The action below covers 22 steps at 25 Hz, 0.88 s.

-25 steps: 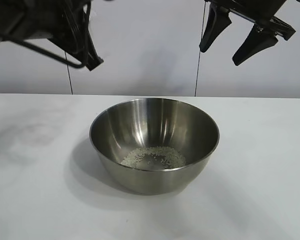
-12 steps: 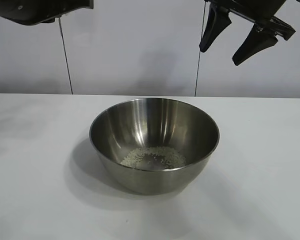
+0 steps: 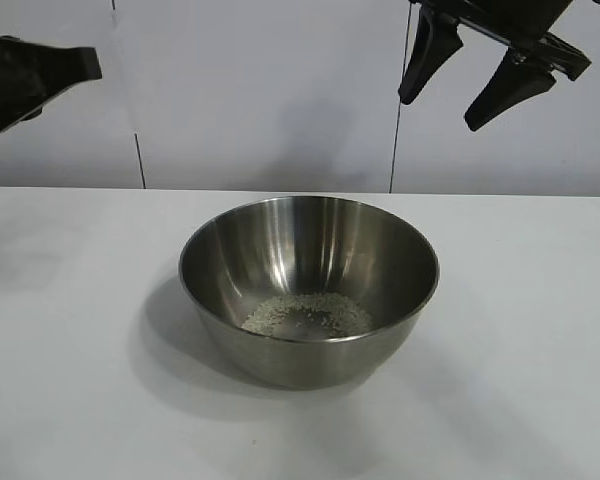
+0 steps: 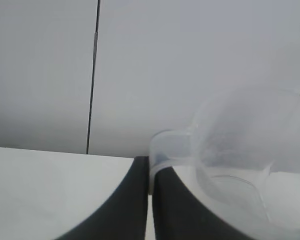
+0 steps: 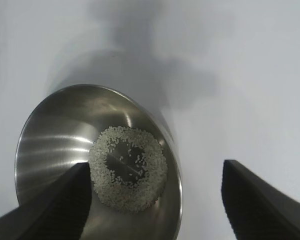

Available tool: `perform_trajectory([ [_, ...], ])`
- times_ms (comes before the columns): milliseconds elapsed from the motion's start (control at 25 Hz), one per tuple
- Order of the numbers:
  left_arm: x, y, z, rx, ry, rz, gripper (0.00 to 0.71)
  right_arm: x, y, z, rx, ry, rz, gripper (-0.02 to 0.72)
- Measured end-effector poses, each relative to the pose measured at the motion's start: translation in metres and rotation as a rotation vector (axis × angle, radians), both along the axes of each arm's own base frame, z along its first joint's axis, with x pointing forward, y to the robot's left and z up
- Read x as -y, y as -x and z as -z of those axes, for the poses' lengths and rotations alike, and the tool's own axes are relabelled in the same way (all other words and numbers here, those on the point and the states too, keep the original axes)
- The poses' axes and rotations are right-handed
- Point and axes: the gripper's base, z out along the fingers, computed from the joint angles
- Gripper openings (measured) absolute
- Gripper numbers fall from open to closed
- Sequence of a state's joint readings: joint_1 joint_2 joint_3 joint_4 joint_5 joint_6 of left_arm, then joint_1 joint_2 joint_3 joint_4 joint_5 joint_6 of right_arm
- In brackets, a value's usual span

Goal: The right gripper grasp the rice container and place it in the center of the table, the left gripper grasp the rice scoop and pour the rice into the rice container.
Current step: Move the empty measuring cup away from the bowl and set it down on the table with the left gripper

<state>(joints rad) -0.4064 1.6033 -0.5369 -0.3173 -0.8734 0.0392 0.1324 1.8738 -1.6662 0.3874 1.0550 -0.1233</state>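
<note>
Task looks basically done. The rice container [image 3: 309, 288] sits upright near the middle of the table [image 3: 70, 400], and the rice [image 3: 308, 315] lies as a thin ring-shaped layer on its bottom, clear in the right wrist view too. The right gripper [image 3: 477, 72] hangs high above and behind the bowl, on its right, fingers spread apart, holding nothing. The left gripper [image 4: 150, 200] is up at the far left edge of the exterior view, well apart from the bowl; in the left wrist view its fingers are pinched together on the tab handle of the rice scoop [image 4: 240, 150], which looks empty as far as the translucent plastic shows. Judging from this, placing and pouring are finished; only setting the scoop down or parking remains, if anything.
</note>
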Motion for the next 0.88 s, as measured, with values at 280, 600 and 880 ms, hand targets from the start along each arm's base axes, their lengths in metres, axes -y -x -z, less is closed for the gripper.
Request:
perform_trajectory([
  [280,-0.006,-0.011,0.052,-0.084,-0.053,0.032,0.008,0.000,0.000,0.000,-0.001,-0.004,0.000,0.505],
  [600,-0.004,-0.013,0.108,-0.151,-0.108,0.052,0.008,0.000,0.000,0.000,0.002,-0.005,0.002,0.505],
  [880,-0.006,-0.011,0.123,-0.175,-0.221,0.063,0.008,0.000,0.000,0.000,0.003,-0.005,0.001,0.505],
])
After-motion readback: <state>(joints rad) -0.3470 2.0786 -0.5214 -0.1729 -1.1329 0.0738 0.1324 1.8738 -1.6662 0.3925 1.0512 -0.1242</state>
